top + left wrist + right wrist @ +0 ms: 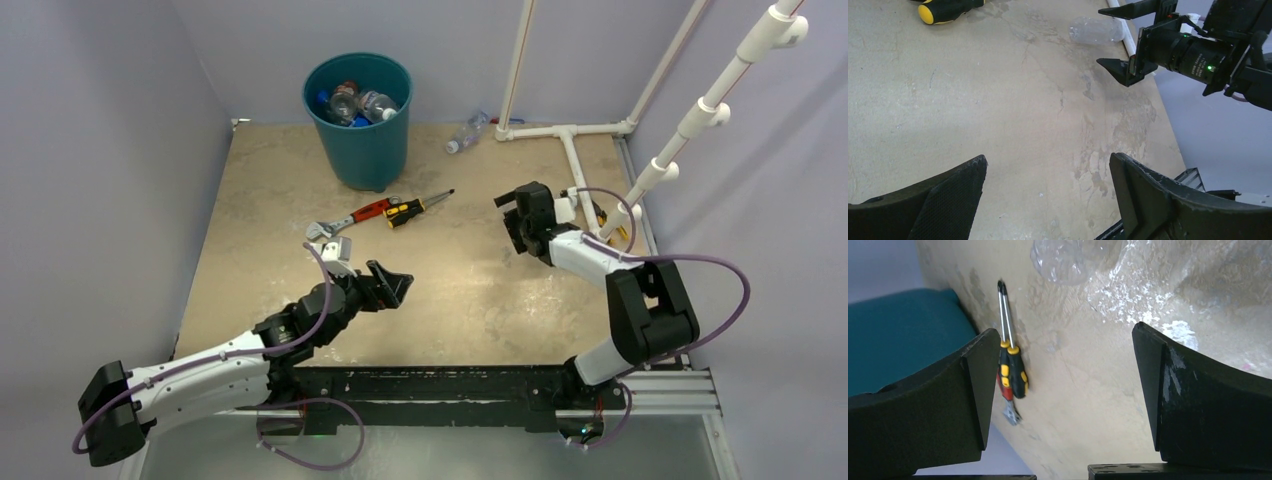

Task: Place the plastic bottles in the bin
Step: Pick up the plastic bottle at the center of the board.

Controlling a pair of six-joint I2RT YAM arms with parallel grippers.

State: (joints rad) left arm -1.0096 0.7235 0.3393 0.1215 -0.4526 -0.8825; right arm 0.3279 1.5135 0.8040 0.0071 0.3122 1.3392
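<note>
- your left gripper [395, 289] was spread wide, empty, above the table [280, 200].
- your right gripper [509, 219] was spread too, empty.
- one bottle [467, 132] lay beside the white pipe [560, 130]; others sat in the bin [365, 155].

Bin [365, 150] stands at far side of table [260, 200]; several bottles [360, 103] inside it. One loose bottle [466, 133] lies right of bin, beside pipe frame [570, 131]. Wrench [345, 222] and screwdriver [415, 208] lie just before bin, handles together.
</note>
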